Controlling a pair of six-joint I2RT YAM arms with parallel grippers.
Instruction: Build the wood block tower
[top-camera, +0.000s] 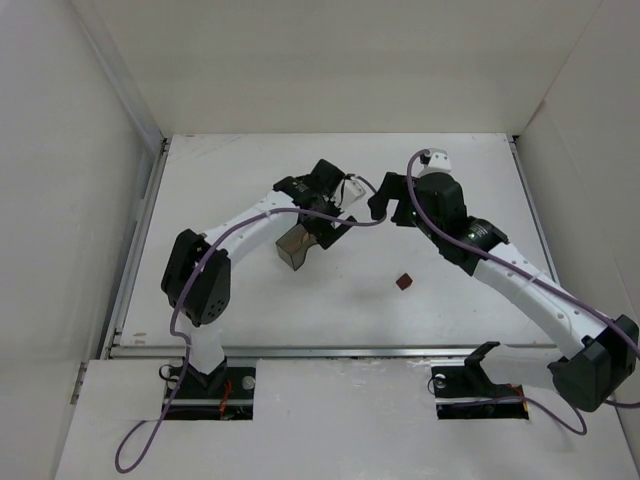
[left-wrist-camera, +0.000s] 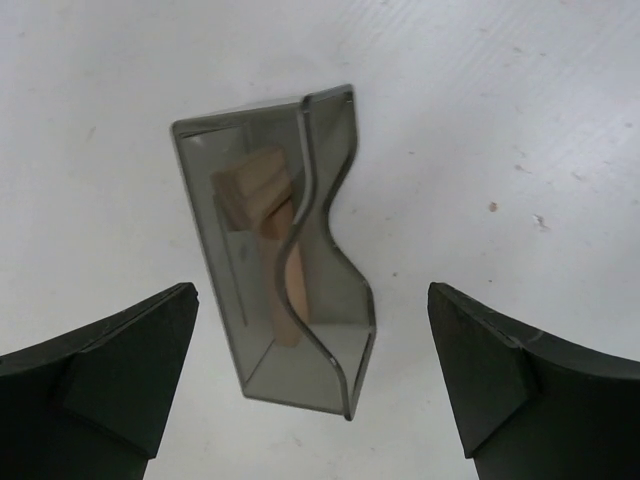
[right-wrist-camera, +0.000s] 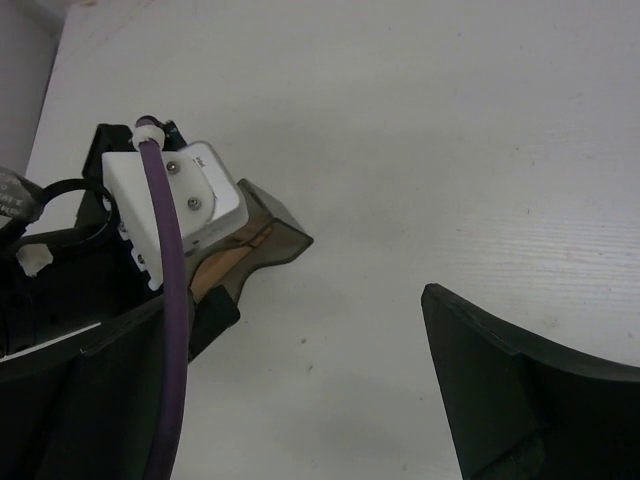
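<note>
Two light tan wooden blocks (left-wrist-camera: 262, 188) lie inside a dark translucent bin (left-wrist-camera: 330, 200) that lies on its side on the white table. The bin also shows in the top view (top-camera: 294, 246) and in the right wrist view (right-wrist-camera: 280, 232). A small dark reddish-brown block (top-camera: 404, 282) lies alone on the table, right of the bin. My left gripper (left-wrist-camera: 312, 385) is open and empty, hovering over the bin's open end; it also shows in the top view (top-camera: 328, 222). My right gripper (right-wrist-camera: 300, 400) is open and empty over bare table right of the bin, also seen from above (top-camera: 380, 205).
White walls enclose the table on the left, back and right. The left arm's white wrist camera (right-wrist-camera: 175, 200) and purple cable (right-wrist-camera: 165, 300) sit close to my right gripper's left finger. A metal rail (top-camera: 330, 350) runs along the table's near edge.
</note>
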